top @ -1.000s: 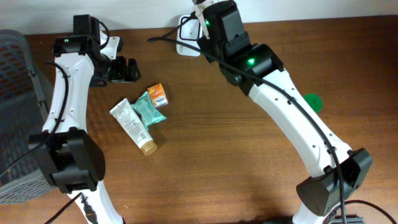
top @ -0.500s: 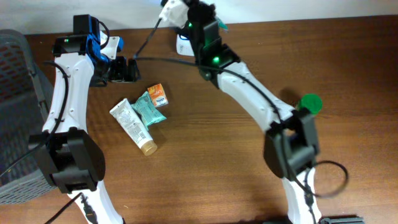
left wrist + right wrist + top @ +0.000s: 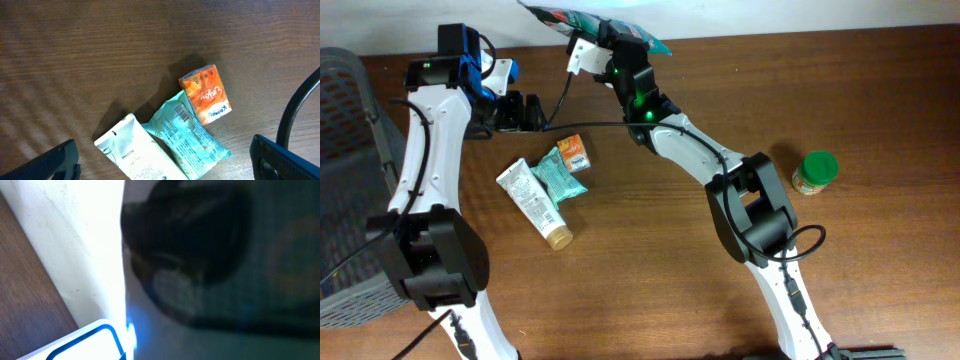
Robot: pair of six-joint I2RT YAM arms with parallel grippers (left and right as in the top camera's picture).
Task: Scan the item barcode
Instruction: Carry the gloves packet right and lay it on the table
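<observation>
My right gripper (image 3: 613, 42) is raised at the back edge of the table, shut on a flat dark-teal packet (image 3: 592, 20) held above the white scanner (image 3: 582, 56). In the right wrist view that packet (image 3: 225, 270) is a dark blur filling the right part of the frame, and the scanner (image 3: 85, 341) glows blue at the bottom left; my own fingers do not show there. My left gripper (image 3: 520, 112) hangs open over the table's back left. Its black fingers (image 3: 55, 162) stand wide apart above an orange packet (image 3: 206, 93), a teal sachet (image 3: 187, 135) and a white tube (image 3: 131, 155).
The orange packet (image 3: 575, 152), teal sachet (image 3: 560, 172) and white tube (image 3: 533, 200) lie together left of centre. A green-lidded jar (image 3: 815, 170) stands at the right. A grey basket (image 3: 345, 180) sits off the left edge. A black cable (image 3: 300, 110) hangs near the left gripper.
The right arm has swung left and down, carrying the teal packet over the scanner at the back edge and uncovering the green-lidded jar. The left arm has not moved.
</observation>
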